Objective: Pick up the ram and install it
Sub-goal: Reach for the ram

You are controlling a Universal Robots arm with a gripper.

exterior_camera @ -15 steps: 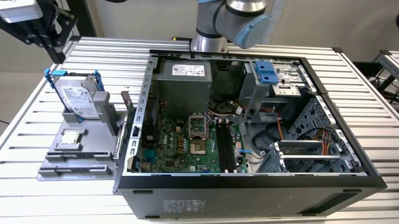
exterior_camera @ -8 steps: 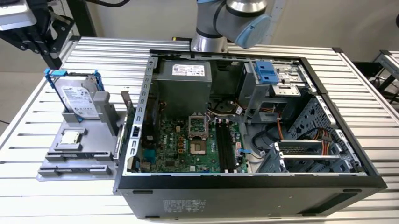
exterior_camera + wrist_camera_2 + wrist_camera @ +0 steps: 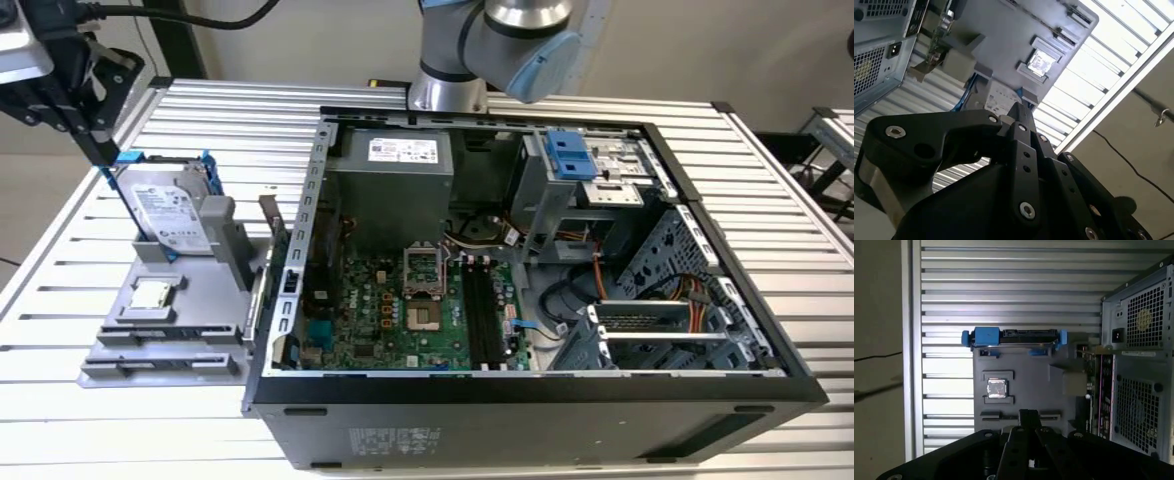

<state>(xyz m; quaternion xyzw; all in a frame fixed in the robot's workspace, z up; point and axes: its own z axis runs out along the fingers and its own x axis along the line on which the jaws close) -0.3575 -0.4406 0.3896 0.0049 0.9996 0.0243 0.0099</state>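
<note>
My black gripper hangs shut above the far left end of the slatted table, over the grey parts tray. Its fingertips meet with nothing between them in both wrist views. In the first wrist view the tips line up with a long narrow slot in the tray. The ram is in the long holders at the tray's near end in the exterior view. The black memory slots on the motherboard are too dark to tell what sits in them.
A silver hard drive in a blue bracket stands upright in the tray, just below the gripper. A small square processor chip lies in a tray pocket. The open computer case lies to the exterior view's right of the tray.
</note>
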